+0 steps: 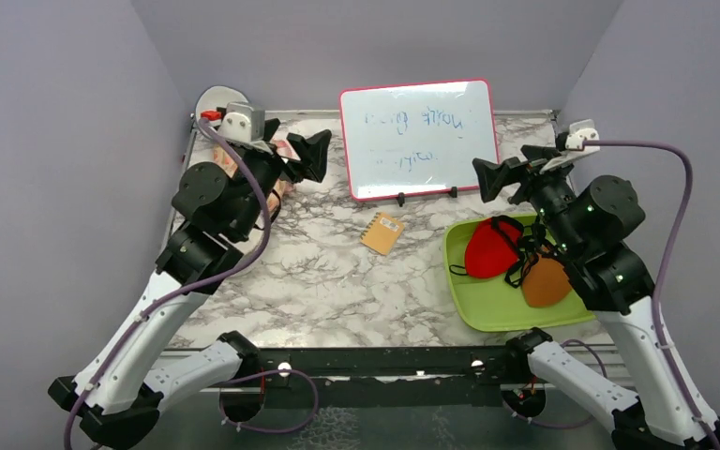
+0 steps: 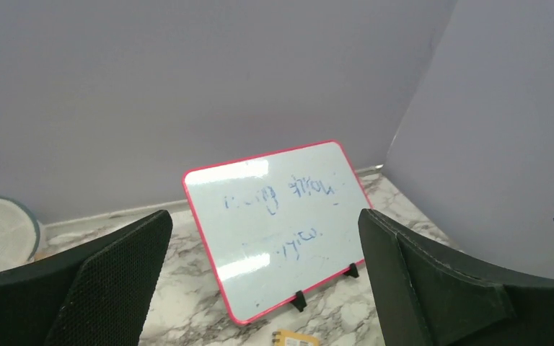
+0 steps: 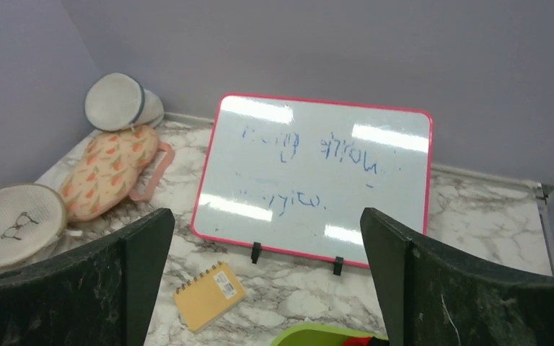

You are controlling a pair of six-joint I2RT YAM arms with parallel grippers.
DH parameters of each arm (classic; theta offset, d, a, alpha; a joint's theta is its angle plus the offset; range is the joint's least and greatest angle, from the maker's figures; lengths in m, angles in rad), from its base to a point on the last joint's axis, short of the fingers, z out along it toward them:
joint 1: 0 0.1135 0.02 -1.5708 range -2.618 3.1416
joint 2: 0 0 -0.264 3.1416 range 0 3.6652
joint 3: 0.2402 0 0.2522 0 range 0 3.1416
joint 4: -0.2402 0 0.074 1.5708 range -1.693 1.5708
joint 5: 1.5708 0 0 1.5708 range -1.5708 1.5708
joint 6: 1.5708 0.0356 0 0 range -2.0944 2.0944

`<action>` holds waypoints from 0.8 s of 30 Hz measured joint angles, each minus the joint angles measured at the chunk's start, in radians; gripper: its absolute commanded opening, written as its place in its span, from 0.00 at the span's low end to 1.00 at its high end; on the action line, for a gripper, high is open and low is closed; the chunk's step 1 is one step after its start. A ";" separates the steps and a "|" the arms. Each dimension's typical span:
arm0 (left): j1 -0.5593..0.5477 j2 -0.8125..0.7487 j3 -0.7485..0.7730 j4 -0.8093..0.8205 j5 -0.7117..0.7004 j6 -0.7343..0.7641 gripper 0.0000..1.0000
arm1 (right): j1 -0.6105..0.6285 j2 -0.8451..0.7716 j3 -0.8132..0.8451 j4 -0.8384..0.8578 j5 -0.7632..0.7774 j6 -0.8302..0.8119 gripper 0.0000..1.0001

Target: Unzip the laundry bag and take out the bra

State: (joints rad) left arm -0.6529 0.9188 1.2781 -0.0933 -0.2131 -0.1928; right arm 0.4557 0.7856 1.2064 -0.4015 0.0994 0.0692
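The laundry bag point(image 3: 16, 225), a cream round flat pouch with a small black squiggle, lies at the far left of the table in the right wrist view. In the top view my left arm hides it. A red cup point(image 1: 490, 248) and an orange-brown cup point(image 1: 546, 281) joined by black straps lie in the green tray point(image 1: 487, 314). My left gripper point(image 1: 322, 156) is open and empty, raised and facing the whiteboard point(image 2: 281, 223). My right gripper point(image 1: 482, 180) is open and empty, raised beyond the tray's far edge.
A pink-framed whiteboard point(image 1: 419, 138) stands at the back centre. An orange notepad point(image 1: 382, 232) lies in front of it. A peach floral pouch point(image 3: 108, 173) and a grey-rimmed white disc point(image 3: 117, 101) sit in the back left corner. Purple walls enclose three sides.
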 measured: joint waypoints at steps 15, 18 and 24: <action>0.178 0.148 -0.254 0.092 0.023 0.037 0.99 | -0.297 0.158 -0.224 0.060 -0.109 0.208 1.00; 0.204 0.185 -0.286 0.114 0.023 0.047 0.99 | -0.336 0.183 -0.270 0.068 -0.174 0.231 1.00; 0.193 0.274 -0.317 0.129 -0.018 0.085 0.99 | -0.386 0.185 -0.383 0.101 -0.323 0.251 1.00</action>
State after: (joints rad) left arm -0.4599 1.1923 0.9607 0.0357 -0.2306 -0.1081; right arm 0.0696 0.9710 0.8230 -0.3004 -0.2237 0.3199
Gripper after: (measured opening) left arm 0.991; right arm 0.998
